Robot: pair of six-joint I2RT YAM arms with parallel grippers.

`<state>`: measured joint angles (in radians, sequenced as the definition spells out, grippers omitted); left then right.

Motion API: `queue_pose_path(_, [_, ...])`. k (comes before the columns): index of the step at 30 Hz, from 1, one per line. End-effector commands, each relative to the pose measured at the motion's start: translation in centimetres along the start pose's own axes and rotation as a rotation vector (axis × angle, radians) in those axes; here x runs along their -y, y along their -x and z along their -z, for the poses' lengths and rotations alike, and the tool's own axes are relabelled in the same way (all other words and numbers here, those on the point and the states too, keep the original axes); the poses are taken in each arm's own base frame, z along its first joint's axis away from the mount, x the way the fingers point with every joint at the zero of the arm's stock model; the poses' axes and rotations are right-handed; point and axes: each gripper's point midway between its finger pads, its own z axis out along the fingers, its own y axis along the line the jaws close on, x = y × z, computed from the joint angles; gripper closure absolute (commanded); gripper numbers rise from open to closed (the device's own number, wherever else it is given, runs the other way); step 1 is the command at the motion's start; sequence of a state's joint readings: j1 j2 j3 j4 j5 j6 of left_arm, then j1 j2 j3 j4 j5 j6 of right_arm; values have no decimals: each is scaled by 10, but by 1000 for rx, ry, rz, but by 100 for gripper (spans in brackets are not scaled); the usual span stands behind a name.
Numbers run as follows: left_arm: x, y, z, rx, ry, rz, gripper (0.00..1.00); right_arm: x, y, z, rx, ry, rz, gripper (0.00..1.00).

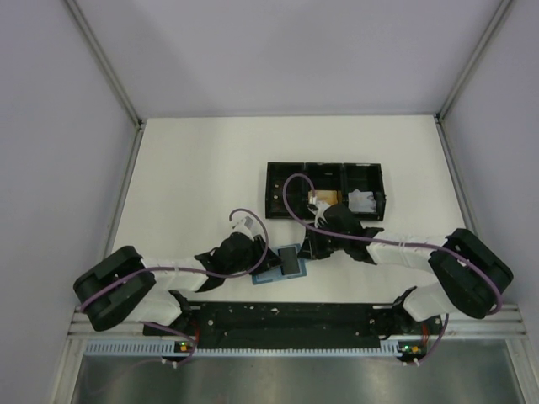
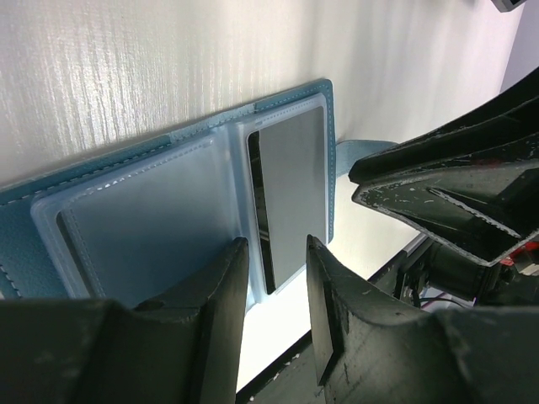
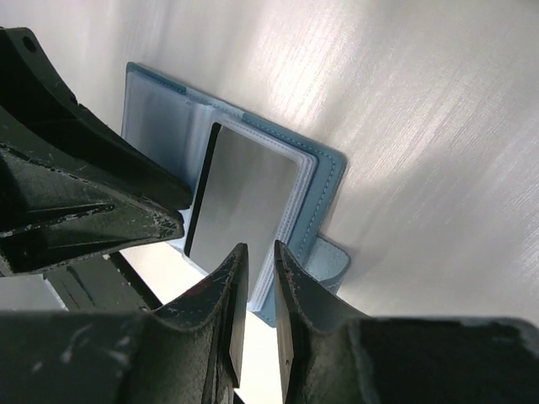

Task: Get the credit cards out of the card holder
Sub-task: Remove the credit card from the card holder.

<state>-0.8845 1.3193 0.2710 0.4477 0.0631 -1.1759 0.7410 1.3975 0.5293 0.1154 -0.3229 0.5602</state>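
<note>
The teal-blue card holder (image 1: 271, 273) lies open on the table near the front edge. A dark card (image 1: 290, 262) sits in its right leaf, seen grey in the left wrist view (image 2: 290, 189) and the right wrist view (image 3: 244, 198). The left leaf (image 2: 143, 227) shows no card. An orange-gold card (image 1: 327, 198) lies in the black tray. My left gripper (image 2: 274, 246) is open, its tips over the holder's middle by the card's left side. My right gripper (image 3: 259, 251) has a narrow gap, empty, just above the holder's (image 3: 324, 181) right edge.
The long black three-compartment tray (image 1: 278, 189) stands behind the holder, with a white paper wad (image 1: 362, 200) in its right compartment. The two grippers sit close together over the holder. The table's front rail (image 1: 286, 316) lies just in front of the holder's near side.
</note>
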Motion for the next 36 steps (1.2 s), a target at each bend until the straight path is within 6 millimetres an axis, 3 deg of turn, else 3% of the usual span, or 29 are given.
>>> queue_pose_path(1, [0,2,0,14,-3,-12,61,-2,8,-5,11,16,6,81])
queue_pose_path(14, [2,0,-2,5,-24,-5,66,-7,1,-16,-27,70,-12,91])
queue_pose_path(32, [19,1,1,12,-118,17,73,-7,-3,-20,-47,71,-8,92])
queue_pose_path(36, [22,3,5,29,-138,12,81,-6,-3,-20,-49,68,-9,92])
